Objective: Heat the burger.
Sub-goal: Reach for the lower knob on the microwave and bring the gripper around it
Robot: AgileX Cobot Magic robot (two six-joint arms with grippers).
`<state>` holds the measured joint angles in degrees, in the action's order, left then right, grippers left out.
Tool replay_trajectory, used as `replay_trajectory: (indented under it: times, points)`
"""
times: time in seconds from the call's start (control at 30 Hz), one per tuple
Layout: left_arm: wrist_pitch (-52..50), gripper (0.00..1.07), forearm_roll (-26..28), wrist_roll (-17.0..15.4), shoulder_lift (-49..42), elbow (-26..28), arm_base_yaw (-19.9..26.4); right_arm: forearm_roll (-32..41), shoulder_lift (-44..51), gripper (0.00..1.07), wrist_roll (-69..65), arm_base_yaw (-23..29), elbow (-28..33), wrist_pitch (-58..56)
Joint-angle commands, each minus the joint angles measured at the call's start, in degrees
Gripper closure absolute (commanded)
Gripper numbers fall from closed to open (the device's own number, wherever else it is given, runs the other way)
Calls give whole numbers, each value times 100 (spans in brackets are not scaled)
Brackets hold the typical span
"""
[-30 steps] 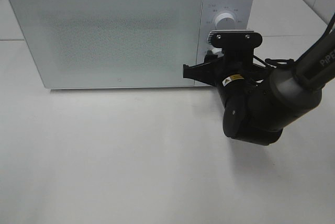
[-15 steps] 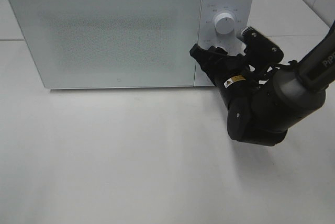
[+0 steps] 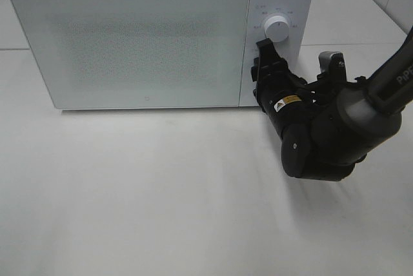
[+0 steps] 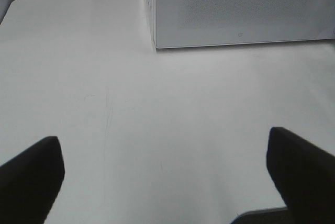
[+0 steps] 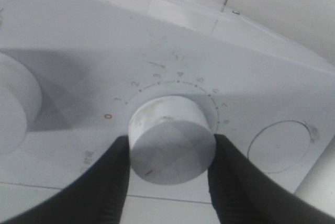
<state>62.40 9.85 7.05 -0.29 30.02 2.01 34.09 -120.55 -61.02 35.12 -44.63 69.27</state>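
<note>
Rolled about a quarter turn since a second ago, the right end effector (image 3: 263, 69) now stands upright against the control panel, its camera bracket swung out to the side.

The counter (image 3: 161, 192) carries the white microwave (image 3: 142, 37) with its door shut. I cannot see the burger in any view. I judge it is inside, behind the frosted door.

The left end effector (image 4: 167, 177) hangs over bare counter with its fingers wide apart.

Below the upper knob (image 3: 277, 29), the right fingers (image 5: 110, 182) are clamped on both sides of the timer dial (image 5: 171, 139).

I take the step in hand to be setting the time. To do it well, I keep the wrist axis on the dial's centre and turn by roll alone. I hold the squeeze even and do not press into the panel. I watch the red mark (image 5: 148, 172) against the numerals, though I cannot read its setting yet.
</note>
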Motion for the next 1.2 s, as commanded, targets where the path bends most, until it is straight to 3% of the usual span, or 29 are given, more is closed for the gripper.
replay_trajectory:
  times: [0.03, 0.5, 0.57, 0.83, 1.2]
  points:
    - [-86, 7, 40, -6, -126, -17, -6, -842, 69, 102, -653, 29, -229, 963]
    - [-86, 7, 40, -6, -126, -17, -6, -498, 69, 96, -510, 29, -229, 1112]
    - [-86, 7, 40, -6, -126, -17, -6, -504, 69, 88, -544, 29, -229, 1117]
    - [-86, 7, 40, -6, -126, -17, -6, -372, 69, 76, -544, 29, -229, 1117]
    - [-86, 7, 40, -6, -126, -17, -6, -80, 86, 72, -751, 29, -229, 1117]
